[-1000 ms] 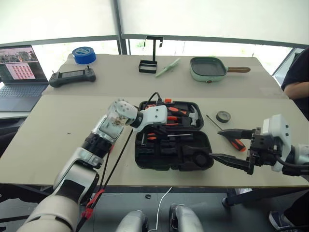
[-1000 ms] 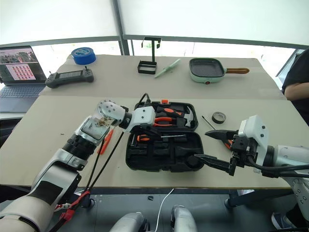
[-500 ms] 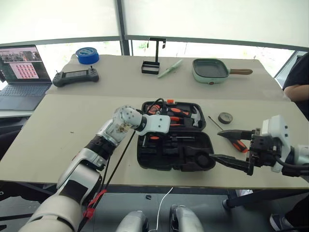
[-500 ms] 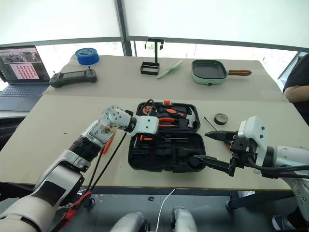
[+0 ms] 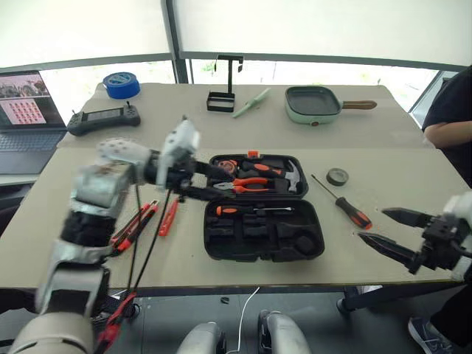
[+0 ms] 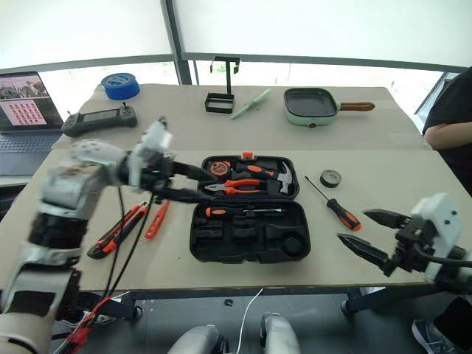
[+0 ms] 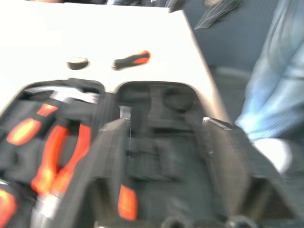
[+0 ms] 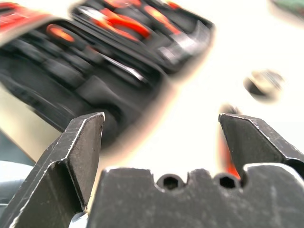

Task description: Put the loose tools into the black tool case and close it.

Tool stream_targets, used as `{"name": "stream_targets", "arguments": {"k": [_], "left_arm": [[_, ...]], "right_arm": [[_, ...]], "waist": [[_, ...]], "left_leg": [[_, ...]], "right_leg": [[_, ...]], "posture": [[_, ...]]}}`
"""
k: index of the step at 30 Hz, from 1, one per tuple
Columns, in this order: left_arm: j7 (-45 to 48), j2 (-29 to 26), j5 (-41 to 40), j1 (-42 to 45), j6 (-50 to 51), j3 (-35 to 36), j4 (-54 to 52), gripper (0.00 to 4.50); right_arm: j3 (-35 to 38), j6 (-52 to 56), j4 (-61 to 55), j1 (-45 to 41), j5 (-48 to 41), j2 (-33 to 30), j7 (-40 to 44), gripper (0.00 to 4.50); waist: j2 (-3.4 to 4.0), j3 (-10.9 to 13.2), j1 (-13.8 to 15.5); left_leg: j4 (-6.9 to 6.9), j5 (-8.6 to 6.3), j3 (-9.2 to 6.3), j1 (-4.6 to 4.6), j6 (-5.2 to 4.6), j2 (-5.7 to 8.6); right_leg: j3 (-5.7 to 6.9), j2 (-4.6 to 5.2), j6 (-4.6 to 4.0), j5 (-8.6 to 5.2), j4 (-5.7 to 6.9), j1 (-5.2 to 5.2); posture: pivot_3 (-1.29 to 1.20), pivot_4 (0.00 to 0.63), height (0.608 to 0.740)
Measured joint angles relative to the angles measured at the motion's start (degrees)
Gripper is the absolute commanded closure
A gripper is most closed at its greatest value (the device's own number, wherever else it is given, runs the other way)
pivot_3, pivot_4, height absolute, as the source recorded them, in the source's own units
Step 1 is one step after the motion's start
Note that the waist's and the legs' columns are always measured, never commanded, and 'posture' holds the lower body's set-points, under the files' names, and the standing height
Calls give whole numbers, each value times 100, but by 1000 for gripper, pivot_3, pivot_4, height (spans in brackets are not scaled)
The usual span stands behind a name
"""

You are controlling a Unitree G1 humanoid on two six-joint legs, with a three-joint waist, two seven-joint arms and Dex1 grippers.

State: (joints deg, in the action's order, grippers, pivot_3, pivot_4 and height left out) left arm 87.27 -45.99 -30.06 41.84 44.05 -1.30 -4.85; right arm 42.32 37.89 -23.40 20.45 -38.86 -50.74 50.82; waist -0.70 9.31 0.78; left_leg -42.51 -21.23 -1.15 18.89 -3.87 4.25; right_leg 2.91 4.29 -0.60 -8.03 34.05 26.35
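Right gripper (image 6: 375, 234): hung above the near right part of the table (image 5: 66, 251), fingers spread wide, holding nothing.
Black tool case (image 5: 262, 240): lay open near the middle of the table, its near half just short of the near edge; the far half held the pliers (image 5: 247, 184) and hammer (image 5: 291, 177) in their slots.
Seated so far: one slim orange-handled screwdriver (image 5: 247, 210) lay across the near half (the other slots there looked unfilled).
Left gripper (image 6: 181, 184): hovered above the table just left of the case's far half, fingers parted and empty, tips pointing right toward the case.
Left of the case: an orange tester screwdriver (image 5: 169, 217) and one longer orange-and-black tool (image 5: 133, 225) lay loose on the bare table, near the case but apart from it.
Right of the case: an orange-and-black screwdriver (image 5: 346, 208) lay loose, with the small black tape roll (image 5: 338, 176) just beyond it.
Progress: judged early; most loose tools were out and the lid not closed.
Open room: bare table on both sides of the case and ahead of each gripper; the far table's controller (image 5: 103, 116), blue tape roll (image 5: 120, 83) and pan (image 5: 313, 103) stood well apart.
Edge caution: the case sat close to the near edge, so pushing it nearward looked risky.
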Motion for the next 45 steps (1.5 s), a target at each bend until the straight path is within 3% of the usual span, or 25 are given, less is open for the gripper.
{"name": "stream_targets", "arguments": {"k": [1, 6, 12, 17, 22, 25, 28, 29, 33, 40, 45], "left_arm": [[4, -151, -153, -50, 162, 101, -126, 51], [-96, -438, -683, -209, 530, 300, -786, 51], [-473, -535, -855, -368, 562, 308, -1111, 51], [-693, -589, -950, -470, 519, 277, -1341, 51], [-923, -596, -960, -526, 462, 249, -1428, 51], [-969, -597, -1020, -528, 463, 248, -1437, 0], [-1018, -615, -1033, -564, 444, 248, -1436, 0], [-1023, -629, -1032, -581, 432, 246, -1432, 0], [-1032, -649, -1026, -589, 297, 241, -1421, 0], [-1149, -785, -922, -955, 204, 236, -1226, 0], [-1128, -844, -913, -1069, 96, 240, -1240, 0]], "right_arm": [[45, -12, 176, 56, 70, -5, 45, 0], [-462, -365, 975, -501, 447, -136, 270, 0], [-1873, -822, 2420, -2056, 1166, -183, 310, 0], [-2966, -1210, 3589, -3201, 1821, 21, 362, 0], [-3485, -1521, 4431, -3992, 2210, 421, 365, 0], [-3526, -1681, 4742, -4206, 2304, 504, 399, 703], [-3531, -1878, 4828, -4214, 2408, 514, 431, 1839], [-3516, -1895, 4820, -4194, 2404, 522, 449, 1980], [-3385, -1895, 4624, -3965, 2340, 516, 540, 3354], [-2939, -1319, 3602, -3499, 1786, 74, 838, 3466], [-2974, -776, 2477, -4113, 1163, -264, 1432, 3466]], "waist": [[0, 1, 9], [-1, 1, -24], [0, 1, -92], [1, 2, -98], [1, 2, -105], [1, 2, -123], [2, 2, -138], [2, 2, -143], [2, 2, -134], [51, 17, -161], [55, 19, -182]], "left_leg": [[8, 1, 0, -16, 2, 1], [56, 4, 32, -75, 13, 5], [78, 22, 42, -72, 38, -5], [80, 23, 38, -66, 38, -7], [80, 22, 38, -67, 38, -6], [80, 22, 37, -67, 38, -6], [81, 23, 36, -68, 40, -7], [81, 23, 36, -68, 41, -7], [81, 23, 33, -68, 42, -7], [81, 23, 40, -67, 42, -6], [89, 26, 37, -69, 48, -13]], "right_leg": [[-3, 0, 2, -2, -1, -16], [-52, 1, 8, -6, 2, -40], [-50, -2, -29, -17, 13, -12], [-41, 1, -33, -19, 9, -9], [-42, 1, -33, -19, 8, -9], [-40, 1, -33, -18, 8, -9], [-38, 0, -33, -19, 9, -9], [-38, 0, -33, -19, 9, -9], [-34, 1, -33, -19, 8, -10], [-42, -1, -33, -19, 12, -3], [-42, -6, -35, -18, 11, -3]], "posture": [[0, 150, 740], [0, 150, 740], [0, 150, 740], [0, 150, 740], [0, 150, 740], [0, 150, 740], [0, 150, 740], [0, 150, 740], [0, 150, 740], [0, 150, 740], [0, 150, 740]]}}
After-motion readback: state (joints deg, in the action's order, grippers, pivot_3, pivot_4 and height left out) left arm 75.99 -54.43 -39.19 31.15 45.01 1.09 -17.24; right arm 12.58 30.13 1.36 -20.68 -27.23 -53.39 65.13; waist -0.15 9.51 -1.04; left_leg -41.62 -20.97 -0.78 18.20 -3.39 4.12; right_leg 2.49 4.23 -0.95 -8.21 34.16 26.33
